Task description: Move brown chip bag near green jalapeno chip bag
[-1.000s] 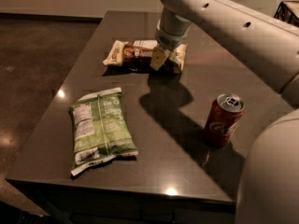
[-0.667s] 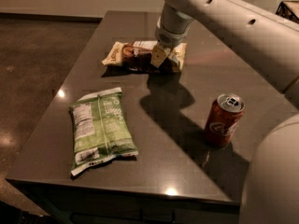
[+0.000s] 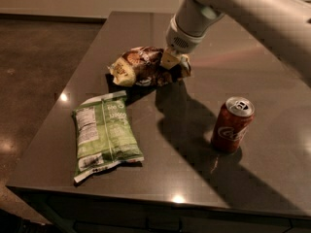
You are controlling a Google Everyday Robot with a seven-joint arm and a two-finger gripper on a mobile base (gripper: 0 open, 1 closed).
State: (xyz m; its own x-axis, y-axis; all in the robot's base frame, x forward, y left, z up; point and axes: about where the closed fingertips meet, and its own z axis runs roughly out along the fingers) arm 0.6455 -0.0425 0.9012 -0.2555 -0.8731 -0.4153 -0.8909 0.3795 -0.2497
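Observation:
The brown chip bag (image 3: pixel 143 66), dark brown in the middle with cream-yellow ends, is tilted on the dark table, casting a shadow below it. My gripper (image 3: pixel 171 62) is shut on the bag's right end, coming down from the white arm at the top right. The green jalapeno chip bag (image 3: pixel 103 132) lies flat at the front left of the table, just below and left of the brown bag. The two bags are close but apart.
A red soda can (image 3: pixel 232 125) stands upright on the right side of the table (image 3: pixel 194 178). The table's left and front edges drop to a dark floor (image 3: pixel 34 72). My arm spans the upper right.
The brown chip bag has been pushed slightly forward on the far part of the table toward the green bag. It now lies tilted in my gripper.

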